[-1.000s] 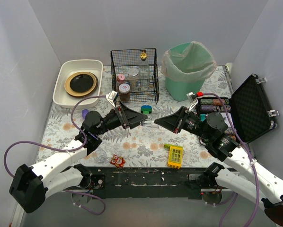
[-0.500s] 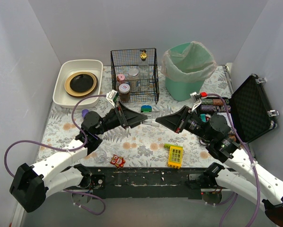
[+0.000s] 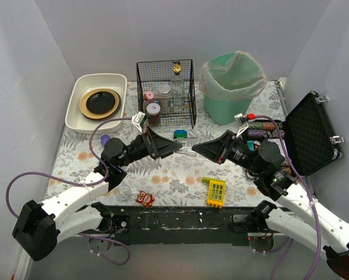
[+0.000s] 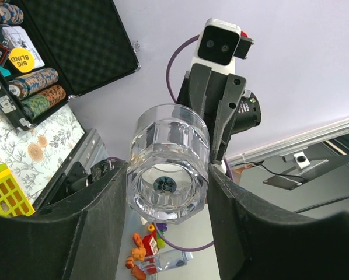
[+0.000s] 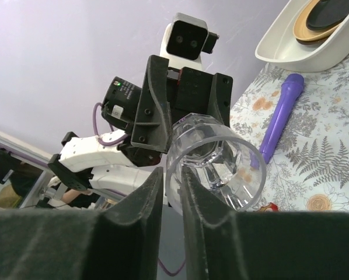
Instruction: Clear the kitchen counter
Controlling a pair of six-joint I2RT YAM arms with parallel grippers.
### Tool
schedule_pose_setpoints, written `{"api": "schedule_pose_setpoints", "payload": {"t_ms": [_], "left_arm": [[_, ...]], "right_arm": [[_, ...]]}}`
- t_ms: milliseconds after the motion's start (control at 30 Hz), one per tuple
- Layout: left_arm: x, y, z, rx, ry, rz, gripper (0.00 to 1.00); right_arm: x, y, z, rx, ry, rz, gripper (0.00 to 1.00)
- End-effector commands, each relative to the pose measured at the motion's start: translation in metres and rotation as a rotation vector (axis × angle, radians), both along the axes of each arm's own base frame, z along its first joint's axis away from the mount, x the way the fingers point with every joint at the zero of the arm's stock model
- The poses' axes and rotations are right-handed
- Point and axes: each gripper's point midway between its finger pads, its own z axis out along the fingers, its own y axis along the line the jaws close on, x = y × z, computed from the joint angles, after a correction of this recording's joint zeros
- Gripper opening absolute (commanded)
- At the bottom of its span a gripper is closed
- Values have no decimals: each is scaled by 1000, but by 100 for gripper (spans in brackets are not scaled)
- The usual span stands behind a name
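A clear faceted drinking glass (image 3: 185,149) hangs sideways in the air above the middle of the kitchen counter (image 3: 168,175), between both grippers. My left gripper (image 3: 177,149) is shut on its thick base, which faces the camera in the left wrist view (image 4: 168,175), with one black finger (image 4: 104,210) on each side of it. My right gripper (image 3: 195,149) is opening around the rim wall of the glass (image 5: 215,160), with one finger (image 5: 142,204) outside the wall and the other inside the mouth.
At the back are a white tub (image 3: 75,111) holding a plate, a wire basket (image 3: 166,93) with jars, and a green lined bin (image 3: 231,87). An open black case (image 3: 306,134) with chips is at the right. A yellow toy (image 3: 216,191), a red toy (image 3: 144,198), a small clear cup (image 3: 124,192) and a purple stick (image 5: 282,114) lie on the cloth.
My right gripper has started to open around the glass rim. The left gripper and the glass have hardly moved.
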Motion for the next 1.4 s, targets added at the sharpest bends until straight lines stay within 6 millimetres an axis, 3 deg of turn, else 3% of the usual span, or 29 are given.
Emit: {"api": "schedule_pose_setpoints", "payload": {"t_ms": [0, 67, 200, 333, 567, 867, 967, 1067, 1233, 1367], "left_arm": [[-4, 5, 4, -8, -16, 29, 0], [3, 9, 0, 14, -7, 72, 0], [26, 34, -13, 90, 25, 201, 0], [58, 88, -25, 190, 47, 399, 0], [103, 186, -52, 578, 143, 819, 0], [156, 272, -46, 793, 223, 1202, 0], [180, 289, -41, 856, 205, 1246, 0], [208, 307, -53, 970, 217, 1260, 0], [260, 322, -96, 1158, 221, 1225, 0], [286, 322, -127, 1242, 230, 1156, 0]], "right_arm": [[8, -3, -2, -50, -12, -47, 37], [14, -9, -5, -82, -1, -97, 48], [26, -28, -7, -155, -3, -217, 56], [30, -48, -13, -238, 1, -314, 57], [28, -72, -27, -291, 29, -397, 56], [21, -96, -36, -325, 39, -464, 54], [19, -102, -40, -354, 35, -479, 54], [19, -106, -45, -379, 32, -493, 54], [18, -110, -52, -404, 29, -499, 53], [18, -113, -56, -418, 31, -506, 53]]}}
